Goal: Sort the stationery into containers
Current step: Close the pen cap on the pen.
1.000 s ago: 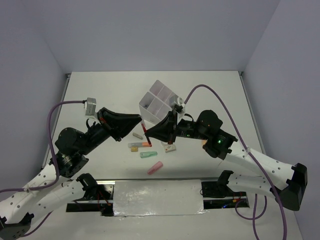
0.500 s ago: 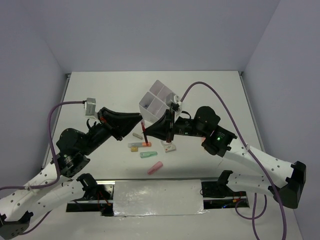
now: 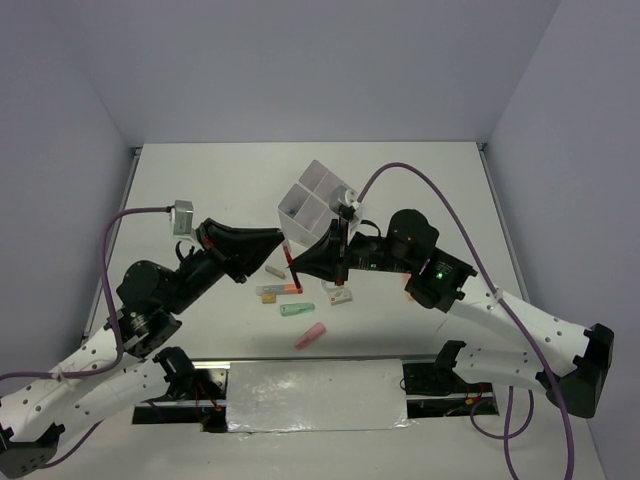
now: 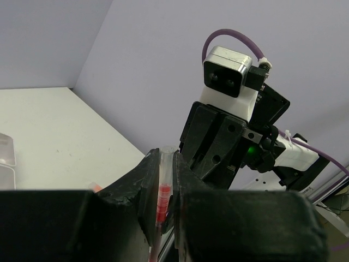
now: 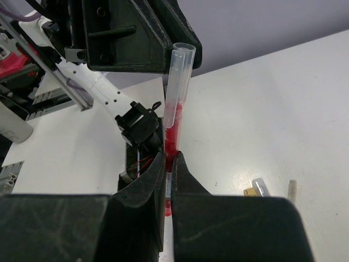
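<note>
A thin red pen (image 3: 291, 268) with a clear cap stands nearly upright above the table, gripped from both sides. My left gripper (image 3: 280, 241) is shut on its capped upper part (image 4: 163, 185). My right gripper (image 3: 295, 266) is shut on the red barrel (image 5: 173, 131) lower down. The two grippers meet tip to tip over the loose stationery. The white divided container (image 3: 318, 198) sits just behind them, and its rim (image 4: 4, 158) shows at the left edge of the left wrist view. What lies inside its compartments I cannot make out.
On the table under the grippers lie an orange marker with a grey cap, a green marker (image 3: 297, 309), a pink marker (image 3: 311, 335), a small pale eraser (image 3: 275, 271) and a small white item (image 3: 340, 295). A small yellow block (image 5: 254, 189) lies beside the orange marker's grey end.
My right arm has edged a little to the left, closer to the left gripper. The red pen stays held between both grippers.
</note>
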Robot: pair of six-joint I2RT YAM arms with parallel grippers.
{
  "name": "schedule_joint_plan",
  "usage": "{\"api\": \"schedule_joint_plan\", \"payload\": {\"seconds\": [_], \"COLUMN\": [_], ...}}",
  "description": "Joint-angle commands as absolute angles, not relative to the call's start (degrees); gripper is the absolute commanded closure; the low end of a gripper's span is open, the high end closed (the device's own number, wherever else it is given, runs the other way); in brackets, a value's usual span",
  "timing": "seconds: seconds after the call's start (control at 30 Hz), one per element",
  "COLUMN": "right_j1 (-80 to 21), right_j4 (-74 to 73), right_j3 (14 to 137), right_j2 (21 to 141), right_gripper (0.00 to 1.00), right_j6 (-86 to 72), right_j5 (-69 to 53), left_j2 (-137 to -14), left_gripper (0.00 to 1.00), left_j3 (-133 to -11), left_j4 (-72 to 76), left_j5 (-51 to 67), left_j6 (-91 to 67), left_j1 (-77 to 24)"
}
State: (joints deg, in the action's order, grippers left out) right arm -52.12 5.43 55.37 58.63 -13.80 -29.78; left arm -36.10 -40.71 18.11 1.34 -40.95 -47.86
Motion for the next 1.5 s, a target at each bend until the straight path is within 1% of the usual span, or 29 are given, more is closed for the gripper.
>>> {"api": "schedule_joint_plan", "payload": {"seconds": [0.0, 0.4, 0.5, 0.7, 0.87, 1.1, 1.13, 1.17, 1.3, 1.33, 1.37, 1.4, 1.47], "right_j1": [-51.5, -51.1, -51.1, -51.2, -51.1, -51.2, -51.2, -51.2, -51.6, -51.9, -51.9, -51.9, -52.0], "right_j4": [24.8, 30.3, 30.1, 32.1, 30.7, 29.5, 29.5, 29.5, 28.5, 28.5, 28.4, 28.4, 28.4], "right_j3": [64.0, 63.3, 62.7, 57.2, 54.7, 54.1, 54.1, 53.9, 53.8, 53.7, 53.4, 53.2, 52.8], "right_j2": [56.5, 57.5, 57.7, 56.5, 54.6, 54.2, 54.3, 54.2, 54.0, 53.9, 53.8, 53.7, 53.6], "right_gripper": [1.0, 1.0, 1.0, 1.0, 1.0, 1.0, 1.0, 1.0, 1.0, 1.0, 1.0, 1.0, 1.0], "right_j6": [-13.2, -15.7, -14.9, -12.5, -10.8, -10.2, -10.3, -10.2, -9.7, -9.3, -9.3, -9.1, -9.1], "right_j5": [-26.9, -25.9, -29.6, -37.2, -35.9, -39.9, -40.7, -41.1, -42.3, -42.4, -42.5, -42.8, -42.7], "left_j2": [-37.6, -38.3, -37.6, -36.1, -37.2, -37.5, -37.3, -37.1, -36.2, -35.8, -35.6, -35.2, -35.2], "left_gripper": [1.0, 1.0, 1.0, 1.0, 1.0, 1.0, 0.94, 0.9, 0.86, 0.78, 0.72, 0.62, 0.52], "left_j3": [-36.3, -35.1, -36.1, -40.7, -43.4, -43.7, -43.9, -44.1, -44.6, -44.7, -44.8, -45.3, -45.9], "left_j4": [3.4, 6.9, 5.8, 3.4, 3.6, 4.3, 4.3, 4.2, 4.4, 4.5, 4.8, 5.1, 5.6], "left_j5": [6.3, 6.9, 5.1, 1.5, 3.4, 5.2, 5.4, 5.4, 5.8, 5.9, 5.7, 5.7, 6.2], "left_j6": [-41.1, -42.9, -42.5, -41.6, -39.6, -38.3, -38.1, -37.5, -36.5, -36.4, -36.1, -36.1, -35.8], "left_j1": [-49.2, -49.9, -50.0, -49.9, -50.0, -50.0, -50.0, -50.0, -50.0, -49.9, -49.9, -50.0, -50.0]}}
